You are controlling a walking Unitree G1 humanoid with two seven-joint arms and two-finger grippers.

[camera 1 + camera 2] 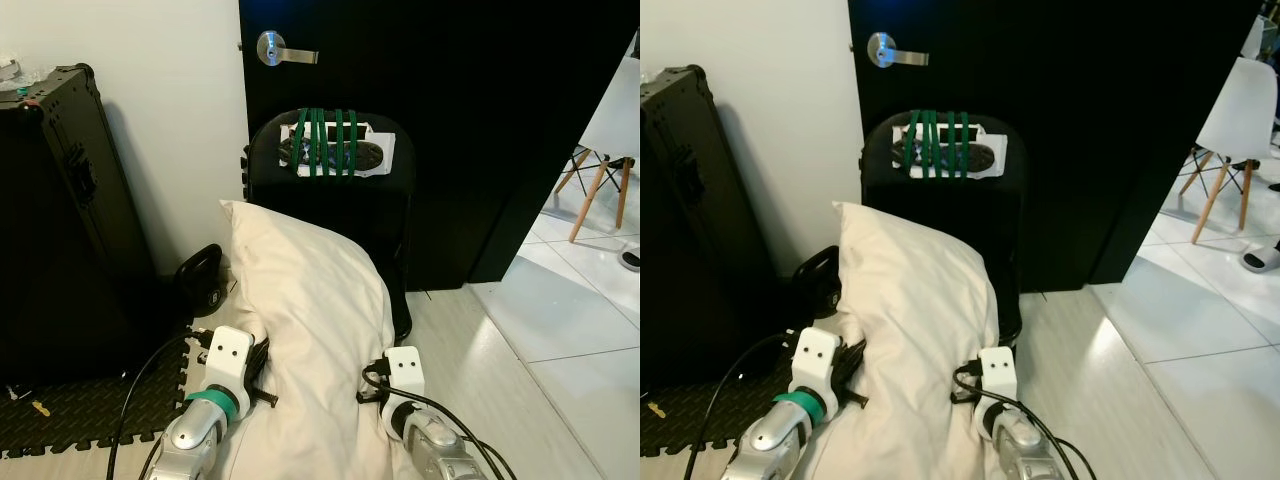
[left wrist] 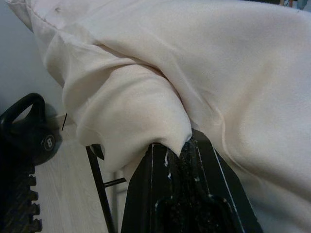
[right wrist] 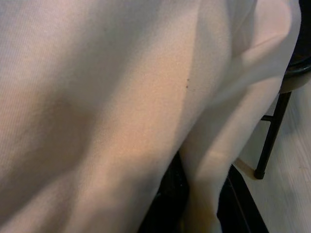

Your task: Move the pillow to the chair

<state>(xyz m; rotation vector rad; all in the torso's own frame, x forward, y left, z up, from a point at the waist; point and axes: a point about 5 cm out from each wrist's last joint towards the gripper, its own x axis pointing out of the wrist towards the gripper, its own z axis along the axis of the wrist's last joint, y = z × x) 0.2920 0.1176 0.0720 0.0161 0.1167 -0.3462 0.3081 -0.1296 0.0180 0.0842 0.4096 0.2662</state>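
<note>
A cream pillow [image 1: 315, 300] lies lengthwise over the seat of a black folding chair [image 1: 268, 150], its far end against the backrest, which has green straps [image 1: 325, 142] wound round it. My left gripper [image 1: 262, 368] holds the pillow's near left edge; in the left wrist view its black fingers [image 2: 160, 165] are shut on a bunched fold of fabric. On the pillow's near right side, my right gripper [image 1: 372, 378] is pressed into the fabric. In the right wrist view a fold of pillow [image 3: 121, 97] runs down between its dark fingers [image 3: 238, 199]. A chair leg [image 3: 269, 141] stands beyond the fold.
A tall black case [image 1: 50, 200] stands at the left on a black foam mat [image 1: 90, 405]. A kettlebell [image 1: 205, 280] sits beside the chair. Behind the chair is a black door [image 1: 470, 120] with a silver handle [image 1: 280, 48]. White tile floor [image 1: 560, 340] opens to the right, with a white chair [image 1: 600, 170] beyond.
</note>
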